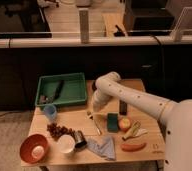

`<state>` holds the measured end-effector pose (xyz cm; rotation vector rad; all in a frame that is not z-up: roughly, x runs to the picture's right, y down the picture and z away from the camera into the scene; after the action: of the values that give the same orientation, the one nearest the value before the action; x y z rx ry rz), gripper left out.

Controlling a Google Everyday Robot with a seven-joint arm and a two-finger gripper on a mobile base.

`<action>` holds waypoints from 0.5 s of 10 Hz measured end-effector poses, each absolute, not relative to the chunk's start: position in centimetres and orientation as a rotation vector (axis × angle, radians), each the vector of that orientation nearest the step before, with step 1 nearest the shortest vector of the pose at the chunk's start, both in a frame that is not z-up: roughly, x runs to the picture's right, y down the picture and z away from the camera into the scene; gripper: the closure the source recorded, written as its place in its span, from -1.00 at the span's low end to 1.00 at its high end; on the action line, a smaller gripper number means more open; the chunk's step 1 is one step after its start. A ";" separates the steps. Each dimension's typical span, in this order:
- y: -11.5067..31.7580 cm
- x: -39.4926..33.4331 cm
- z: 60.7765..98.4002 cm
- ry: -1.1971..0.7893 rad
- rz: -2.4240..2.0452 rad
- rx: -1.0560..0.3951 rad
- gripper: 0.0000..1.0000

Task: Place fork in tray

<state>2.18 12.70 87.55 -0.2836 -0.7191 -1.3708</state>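
Observation:
The fork (98, 127) is a thin silvery piece lying on the wooden table, just left of the green sponge block (112, 122). My gripper (93, 114) hangs at the end of the white arm, right above the fork's far end and close to the table. The green tray (40, 99) sits at the table's back left, up and to the left of the gripper, with a dark utensil (57, 89) lying in it. The arm covers part of the table behind the gripper.
A blue cup (50, 112) stands in front of the tray. Grapes (59, 131), a white cup (66, 144), a metal can (80, 139), a grey-blue cloth (103, 148) and a red-orange bowl (33, 149) lie in front. An apple (124, 123), pale curved peels (134, 131) and a sausage (134, 147) lie on the right.

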 end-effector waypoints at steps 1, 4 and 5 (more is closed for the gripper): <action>13.5 3.3 87.3 -0.743 -1.367 -0.248 -0.38; 13.1 3.4 85.9 -0.757 -1.447 -0.209 -0.60; 12.9 2.3 85.5 -0.759 -1.491 -0.207 -0.60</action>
<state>2.33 12.87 85.52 -0.2067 -0.7590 -1.4914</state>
